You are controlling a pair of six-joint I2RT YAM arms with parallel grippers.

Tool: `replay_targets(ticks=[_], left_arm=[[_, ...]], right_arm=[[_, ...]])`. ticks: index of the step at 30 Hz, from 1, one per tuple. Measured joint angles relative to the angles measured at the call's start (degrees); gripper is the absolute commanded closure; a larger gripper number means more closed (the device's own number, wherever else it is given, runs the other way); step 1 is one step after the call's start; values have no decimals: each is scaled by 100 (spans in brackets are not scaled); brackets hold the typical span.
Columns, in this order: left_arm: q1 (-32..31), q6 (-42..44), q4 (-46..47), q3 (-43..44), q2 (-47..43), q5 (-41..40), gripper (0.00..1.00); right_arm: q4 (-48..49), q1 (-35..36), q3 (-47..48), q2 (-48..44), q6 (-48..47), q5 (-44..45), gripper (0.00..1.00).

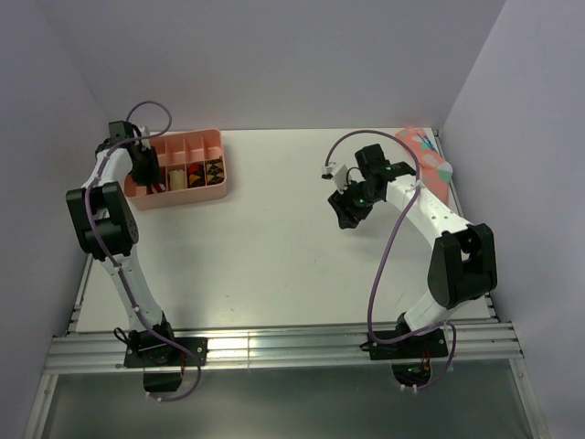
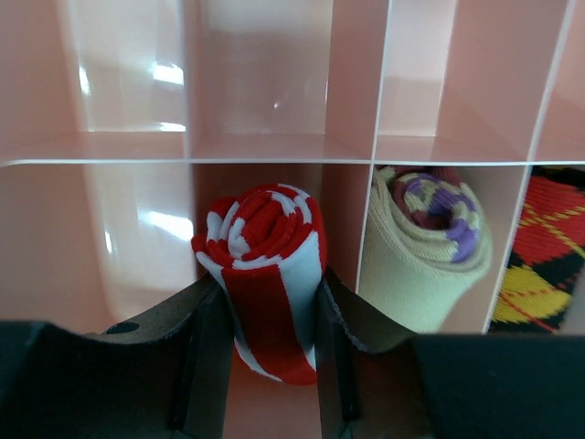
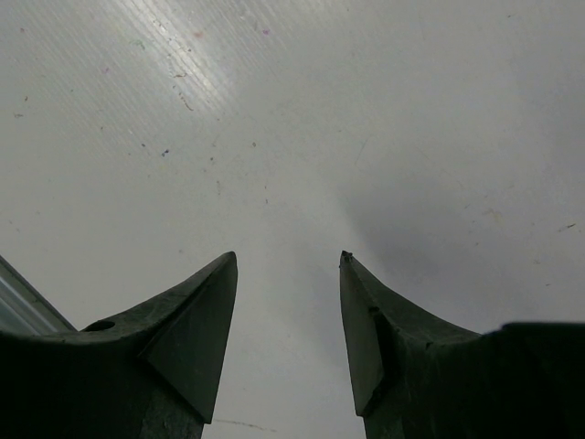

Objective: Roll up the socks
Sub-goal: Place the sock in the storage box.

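The red-and-white striped sock is rolled up and stands in a front compartment of the pink divided box. My left gripper is down in that compartment with both fingers pressed against the roll's sides, shut on it. In the top view the left gripper hides part of this roll. The tan sock with the purple-striped cuff is rolled in the compartment just to the right, and shows in the top view. My right gripper hangs open and empty over the bare table, its fingertips apart.
A red, yellow and black argyle roll fills the compartment beyond the tan sock. The box's back compartments hold nothing. A pink patterned cloth lies at the table's far right corner, beside the wall.
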Motion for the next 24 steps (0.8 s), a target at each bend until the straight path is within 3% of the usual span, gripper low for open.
replay_targets(ticks=[12, 19, 24], left_arm=[[-275, -17, -424, 398, 361, -739, 100], [-385, -81, -507, 562, 511, -1128, 72], [-402, -175, -507, 562, 514, -1204, 61]], right_arm=[[0, 0, -37, 0, -4, -4, 44], [-2, 0, -50, 0, -2, -22, 45], [-2, 0, -57, 0, -2, -42, 45]])
